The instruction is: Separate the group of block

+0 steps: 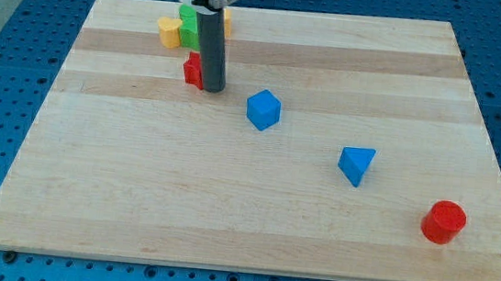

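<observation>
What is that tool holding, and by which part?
Nothing is held. My tip only rests on the board, right beside the red block; whether they touch cannot be told.

Lab bench setup: wooden board [253, 205] on blue perforated mounting table [23, 8], toy blocks scattered.

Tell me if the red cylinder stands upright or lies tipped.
Upright: the red cylinder shows its flat round face on top, standing alone near the board's lower right corner.

A straight, smooth, dark grey rod; a wider black and silver collar above; my tip [213, 90] blunt.
</observation>
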Robot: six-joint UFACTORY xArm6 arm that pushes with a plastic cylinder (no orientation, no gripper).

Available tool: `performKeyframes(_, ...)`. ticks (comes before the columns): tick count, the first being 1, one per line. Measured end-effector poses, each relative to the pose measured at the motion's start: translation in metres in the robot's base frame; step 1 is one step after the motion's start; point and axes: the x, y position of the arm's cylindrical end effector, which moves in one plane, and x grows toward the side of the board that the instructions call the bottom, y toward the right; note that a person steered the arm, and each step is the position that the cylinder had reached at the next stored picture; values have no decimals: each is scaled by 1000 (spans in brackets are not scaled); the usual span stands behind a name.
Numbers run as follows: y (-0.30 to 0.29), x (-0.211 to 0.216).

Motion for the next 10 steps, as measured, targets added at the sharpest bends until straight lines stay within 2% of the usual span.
performKeyframes(1, 68, -12)
performKeyframes(2, 121, -61)
performKeyframes(3, 88, -91)
performKeyframes(4, 80, -116)
performKeyframes(7, 80, -119)
performKeyframes(8, 58, -130)
performKeyframes(10, -50, -138)
